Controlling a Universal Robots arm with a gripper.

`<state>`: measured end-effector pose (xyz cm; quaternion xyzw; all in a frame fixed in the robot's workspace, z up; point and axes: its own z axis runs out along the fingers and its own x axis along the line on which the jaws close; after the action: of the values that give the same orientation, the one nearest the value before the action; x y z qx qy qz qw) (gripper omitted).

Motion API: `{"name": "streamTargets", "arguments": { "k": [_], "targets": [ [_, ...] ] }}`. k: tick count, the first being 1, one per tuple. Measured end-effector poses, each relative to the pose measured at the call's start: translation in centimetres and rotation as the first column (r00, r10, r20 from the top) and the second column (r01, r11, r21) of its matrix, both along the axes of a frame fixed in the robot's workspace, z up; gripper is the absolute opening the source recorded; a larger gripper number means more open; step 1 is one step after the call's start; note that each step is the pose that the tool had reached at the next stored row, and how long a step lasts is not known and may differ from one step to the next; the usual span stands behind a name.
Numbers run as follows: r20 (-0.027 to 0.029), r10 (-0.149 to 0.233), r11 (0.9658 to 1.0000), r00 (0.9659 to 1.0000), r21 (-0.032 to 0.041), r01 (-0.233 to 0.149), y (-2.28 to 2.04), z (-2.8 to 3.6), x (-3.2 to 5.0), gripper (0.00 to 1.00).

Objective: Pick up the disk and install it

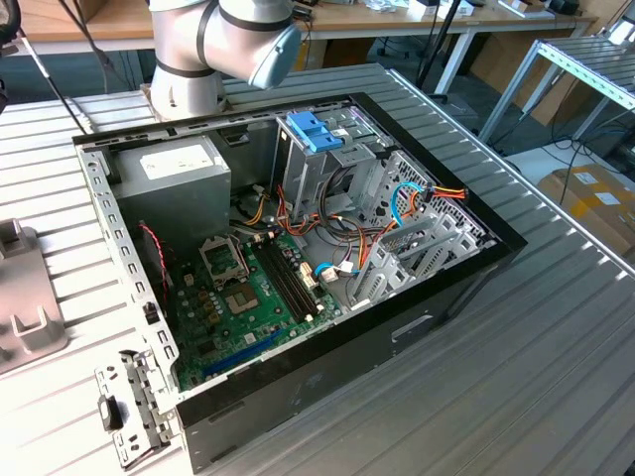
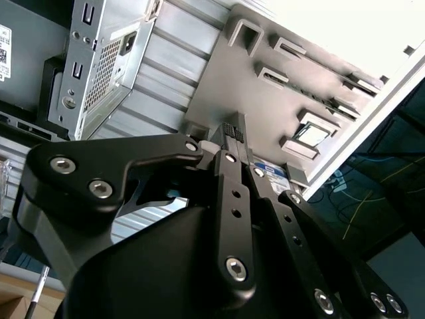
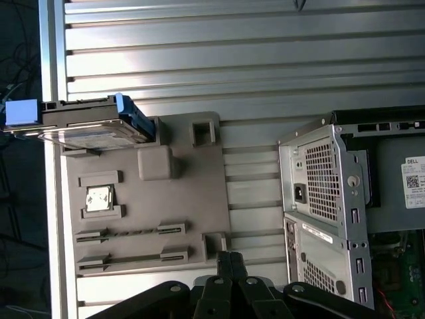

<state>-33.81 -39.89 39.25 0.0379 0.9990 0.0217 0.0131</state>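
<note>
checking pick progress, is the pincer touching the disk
Apart: in the first wrist view bare grey tray lies between the pincer and the disk.

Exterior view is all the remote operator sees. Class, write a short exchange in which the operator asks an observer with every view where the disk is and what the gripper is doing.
Operator: Where is the disk?
Observer: In the first wrist view, the disk, in its blue carrier, rests on the grey tray beside the computer case, not inside it.
Operator: Does the gripper have it?
Observer: No. The gripper is shut on nothing, near the edge of the tray opposite the disk.
</note>
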Motion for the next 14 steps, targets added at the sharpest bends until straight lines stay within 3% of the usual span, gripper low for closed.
{"name": "streamTargets", "arguments": {
  "k": [12, 14],
  "targets": [
    [0.0000, 0.000, 1.0000, 1.0000, 0.0000, 0.000, 0.00, -0.01, -0.67, 0.11],
    [-0.0001, 0.000, 1.0000, 1.0000, 0.0000, 0.000, 0.00, -0.01, -1.33, 0.11]
  ]
}}
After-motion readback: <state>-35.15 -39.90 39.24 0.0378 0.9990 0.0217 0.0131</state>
